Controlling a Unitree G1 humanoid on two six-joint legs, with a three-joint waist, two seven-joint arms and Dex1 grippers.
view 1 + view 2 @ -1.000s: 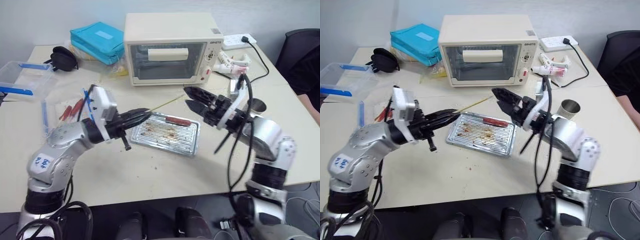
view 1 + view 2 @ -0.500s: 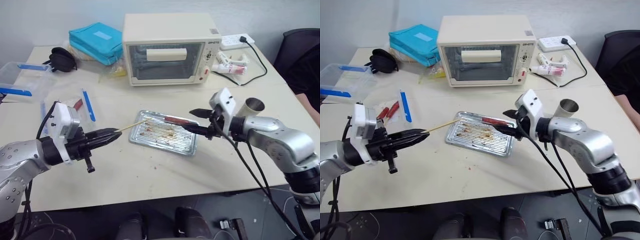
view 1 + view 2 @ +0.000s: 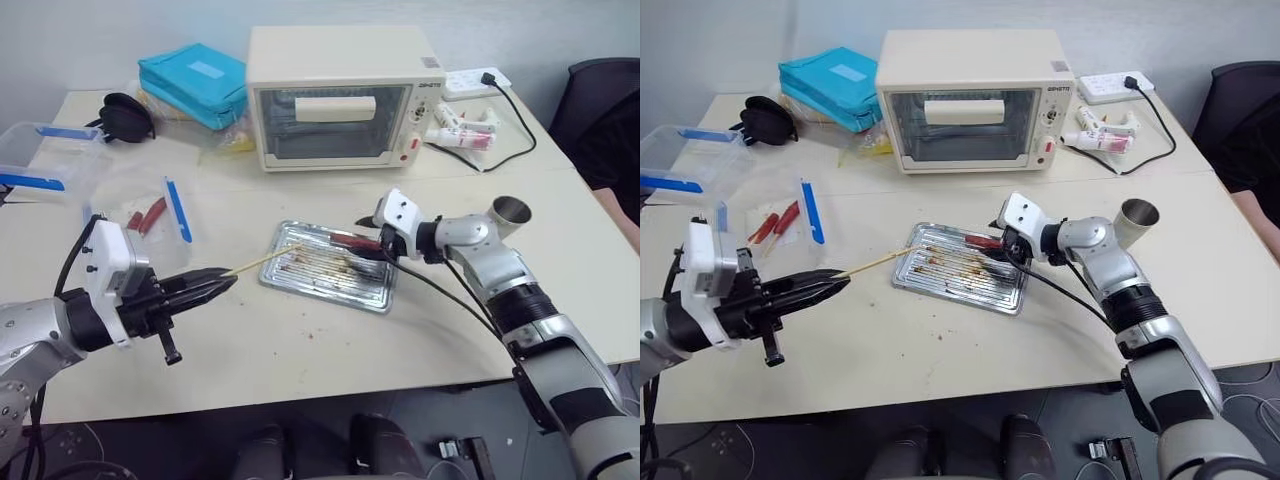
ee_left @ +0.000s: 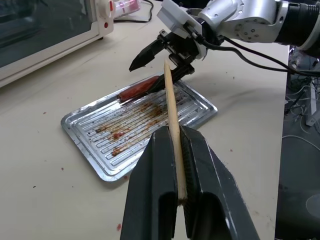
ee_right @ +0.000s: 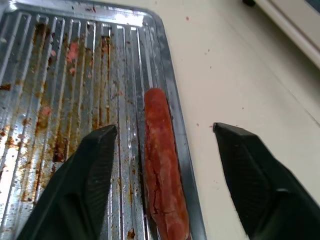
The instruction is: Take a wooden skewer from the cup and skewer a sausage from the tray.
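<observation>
Reaching in low from the seven o'clock side of the table (image 3: 300, 350), the left gripper (image 3: 205, 289) is held almost level, its black fingers (image 4: 200, 165) clamped tight on the wooden skewer (image 3: 262, 261), which is gripped near its butt end. The free length of the skewer is pointed toward two o'clock, and its tip is seen over the far-left part of the tray (image 3: 372, 296). The tray is laid flat at the middle of the table, its ribbed floor marked with brown grease. The sausage (image 5: 162, 192) is found lying against the tray's far rim, lengthwise along it. From four o'clock the right arm is stretched forward and angled inward toward ten o'clock, the wrist tipped slightly downward. The right gripper (image 5: 165, 165) is spread wide, one finger set on each side of the sausage without touching it. At about three o'clock from the tray, behind the right forearm, the cup (image 3: 508, 212) is stood upright. Farther back, at twelve o'clock, a cream toaster oven (image 3: 340, 95) is placed.
</observation>
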